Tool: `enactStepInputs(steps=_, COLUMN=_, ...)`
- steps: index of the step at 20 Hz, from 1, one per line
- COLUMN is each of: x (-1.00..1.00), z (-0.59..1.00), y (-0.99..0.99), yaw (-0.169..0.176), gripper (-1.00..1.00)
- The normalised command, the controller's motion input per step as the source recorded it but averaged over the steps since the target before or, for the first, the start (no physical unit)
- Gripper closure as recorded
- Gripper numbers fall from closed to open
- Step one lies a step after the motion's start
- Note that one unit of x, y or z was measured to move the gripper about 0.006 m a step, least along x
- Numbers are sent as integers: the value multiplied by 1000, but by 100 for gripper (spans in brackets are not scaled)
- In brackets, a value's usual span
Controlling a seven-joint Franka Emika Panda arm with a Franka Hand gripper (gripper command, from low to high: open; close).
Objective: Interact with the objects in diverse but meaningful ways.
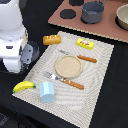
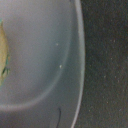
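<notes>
Arm, white, at the exterior view's left, its pincer (image 1: pixel 25 56) hanging low over the mat's edge beside a grey translucent disc (image 1: pixel 31 51); the jaws stand wide apart, though neither view shows them (the wrist view is filled by a pale grey curved surface (image 2: pixel 45 60), with a yellow-green patch at one margin). Step in hand, as a judgement: a grasp at the grey disc or the yellow-green item in it; to do it well, the pincer should settle square over one item and close across the narrow width. Items: banana (image 1: pixel 23 86), at the mat's near corner; light blue cup (image 1: pixel 47 91), just beside it; yellow packet (image 1: pixel 85 44), at the far side; dark grey pot (image 1: pixel 92 12), on the brown board (image 1: pixel 107 30). Surface: a striped woven mat (image 1: pixel 97 75) on a black table (image 1: pixel 117 95), bearing a tan plate (image 1: pixel 68 66), a fork (image 1: pixel 64 80) and a knife (image 1: pixel 80 56). Room: a bowl (image 1: pixel 123 17) at the board's far end; little else shown.
</notes>
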Motion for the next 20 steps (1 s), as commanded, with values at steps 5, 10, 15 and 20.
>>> enactStepInputs(steps=5, x=-1, z=-93, y=-101, yaw=0, gripper=100)
enactStepInputs(steps=10, x=-3, z=-101, y=-134, yaw=0, gripper=100)
enactStepInputs(steps=15, x=0, z=-95, y=-128, yaw=0, gripper=100)
enactStepInputs(steps=20, x=0, z=-97, y=-125, yaw=0, gripper=100)
